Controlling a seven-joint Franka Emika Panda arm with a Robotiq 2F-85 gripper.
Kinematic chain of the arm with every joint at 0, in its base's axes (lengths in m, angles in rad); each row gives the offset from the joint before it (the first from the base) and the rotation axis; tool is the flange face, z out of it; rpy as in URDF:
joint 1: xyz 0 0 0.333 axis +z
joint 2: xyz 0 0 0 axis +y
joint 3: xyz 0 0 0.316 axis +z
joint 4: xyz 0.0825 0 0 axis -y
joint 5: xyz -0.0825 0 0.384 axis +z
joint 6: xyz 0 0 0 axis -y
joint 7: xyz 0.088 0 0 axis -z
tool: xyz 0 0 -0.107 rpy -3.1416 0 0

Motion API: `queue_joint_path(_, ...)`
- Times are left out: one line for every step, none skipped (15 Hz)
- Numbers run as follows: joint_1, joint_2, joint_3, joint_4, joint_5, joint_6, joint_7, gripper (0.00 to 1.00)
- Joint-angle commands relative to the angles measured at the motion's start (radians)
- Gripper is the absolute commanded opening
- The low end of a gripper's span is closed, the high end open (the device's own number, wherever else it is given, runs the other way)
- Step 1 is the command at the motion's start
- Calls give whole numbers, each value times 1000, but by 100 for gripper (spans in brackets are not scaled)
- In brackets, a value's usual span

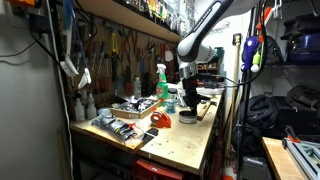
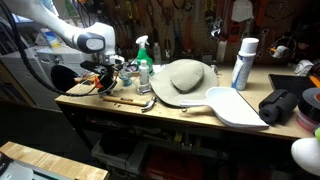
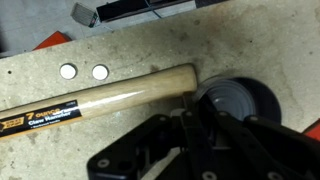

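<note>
In the wrist view a hammer lies on the worn wooden bench, its pale wooden handle (image 3: 110, 95) running from the lower left to the middle. An open round tin with a grey centre lies just right of the handle's end. My gripper (image 3: 195, 118) hangs low over the tin's left rim. Its dark fingers are drawn together with the tin's left rim between them. In both exterior views the gripper (image 1: 188, 100) (image 2: 100, 72) points down at the bench, above the open tin (image 1: 187, 117).
Two round white discs (image 3: 84, 72) lie on the bench above the handle. A green spray bottle (image 1: 161, 84) (image 2: 142, 62), a red object (image 1: 160, 121) and tool clutter crowd the bench. A tan hat (image 2: 185, 77), a white dustpan (image 2: 235, 105) and a white can (image 2: 243, 63) lie farther along.
</note>
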Motion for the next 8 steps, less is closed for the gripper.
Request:
queue_joint_path(4,12,11,-3,46,16,27,0)
queue_joint_path(5,9,13,-4,57,18,33,0)
queue_joint_path(5,2,14,-2,66,8,35,1)
queue_joint_path(0,-12,15,9,84,-26,27,1)
queue_joint_path(-5,-31,14,20,101,-48,21,1)
queue_joint_path(-6,-55,7,30,90,-57,24,1)
queue_joint_path(-6,-68,0,45,63,-73,30,1)
queue_joint_path(-9,-84,-7,63,46,-93,22,1)
